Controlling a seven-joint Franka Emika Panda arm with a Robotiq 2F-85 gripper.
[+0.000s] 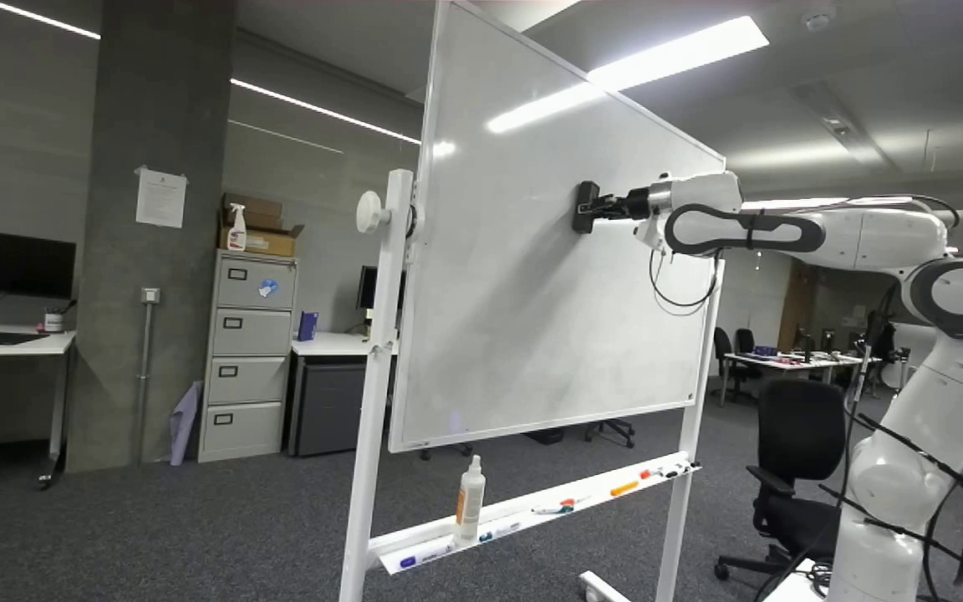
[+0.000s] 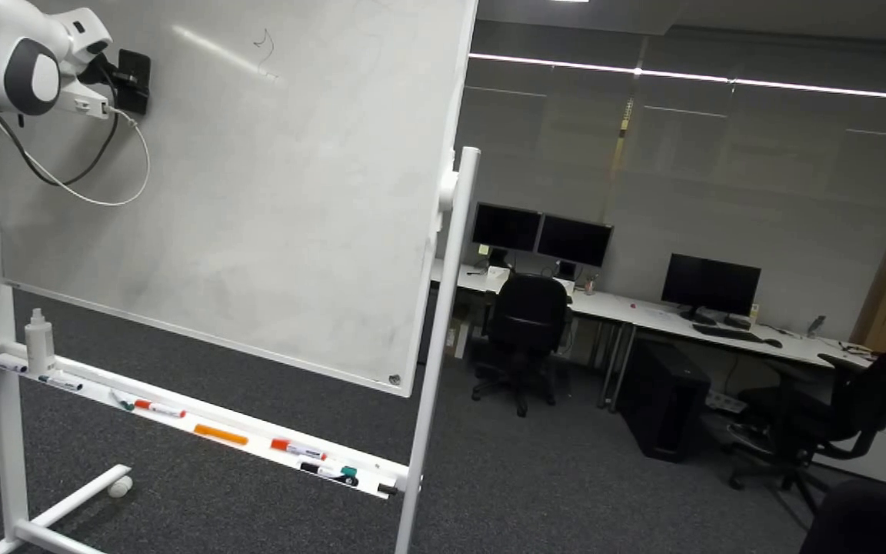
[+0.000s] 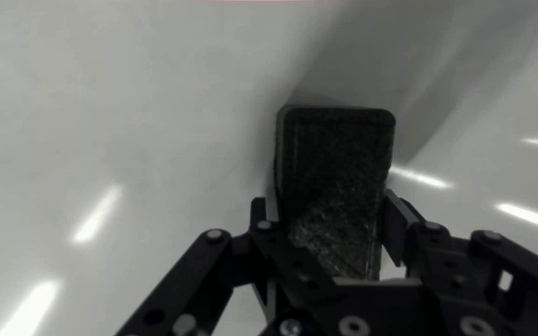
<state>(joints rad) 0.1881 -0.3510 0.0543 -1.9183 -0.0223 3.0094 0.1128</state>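
In the wrist view, the nearest thing is the gripper (image 3: pixel 330 217). Its 2 fingers (image 3: pixel 396 228) are clamped on the long sides of a black block (image 3: pixel 336 154), which looks to me like a board eraser. The grip covers part of the lower end of the block.

Directly beyond it is the whiteboard (image 1: pixel 490 334). In both exterior views, the block is placed at the face of this board, above the middle of its height in an exterior view where the full height is seen. Whether it presses on the surface or leaves a very thin gap, I cannot tell.

About the progress, I judge as follows. The grasping is done, and the block is already at the board. The surface, however, is not fully clean: in an exterior view a thin dark scribble (image 2: pixel 270 48) remains beside the block, apart from it, and grey smudges (image 2: pixel 139 285) are visible lower down. How much of the board is already rubbed, the pictures do not show.

Below the board, a tray (image 1: pixel 508 512) carries an upright bottle (image 1: pixel 470 502) and several pens (image 2: pixel 221 435). Farther back are a cabinet (image 1: pixel 252 364) with 4 drawers and, on a desk (image 2: pixel 620 309), 2 monitors (image 2: pixel 506 227) side by side.
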